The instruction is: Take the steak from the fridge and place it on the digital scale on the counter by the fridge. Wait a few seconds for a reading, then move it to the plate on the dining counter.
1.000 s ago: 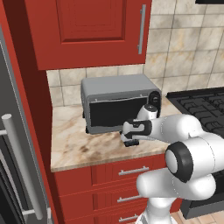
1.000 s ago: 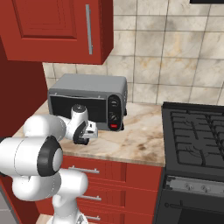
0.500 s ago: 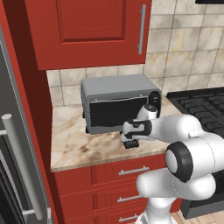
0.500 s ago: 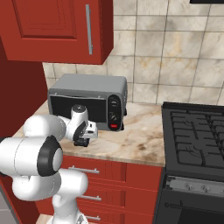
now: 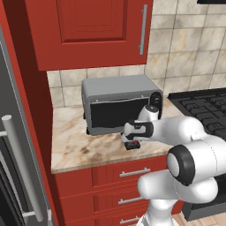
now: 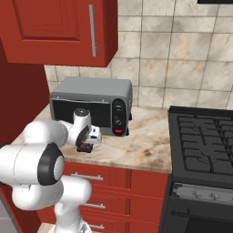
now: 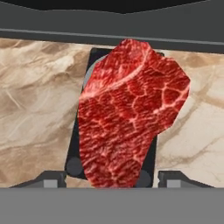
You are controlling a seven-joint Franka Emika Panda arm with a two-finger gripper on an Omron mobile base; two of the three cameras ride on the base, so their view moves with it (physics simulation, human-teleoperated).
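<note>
Steak [image 7: 129,118]: lying flat on the digital scale [image 7: 92,65], covering most of its black top — only the scale's edges and corners peek out around the meat.

Scale: on the short beige countertop [image 5: 84,148] by the fridge [image 5: 13,145], just in front of the grey toaster oven [image 5: 119,103], near the countertop's front edge.

My end effector [image 5: 132,140]: poised directly over the steak and pointing down at it; my fingertips [image 7: 50,180] stand apart, one on each side of the meat's near end, and I judge they are not pressing on it.

Key relation: the steak sits straight below me, between my fingers. In my hand view its long axis runs from the near edge up toward the oven, leaning a little to the right, so my fingers straddle its narrow width.

Step in hand: the steak is set on the scale — the pause for a reading looks to be what comes now.

Next move: a re-grasp should need only a closing across that narrow width, then a lift toward the dining counter's plate.
</note>
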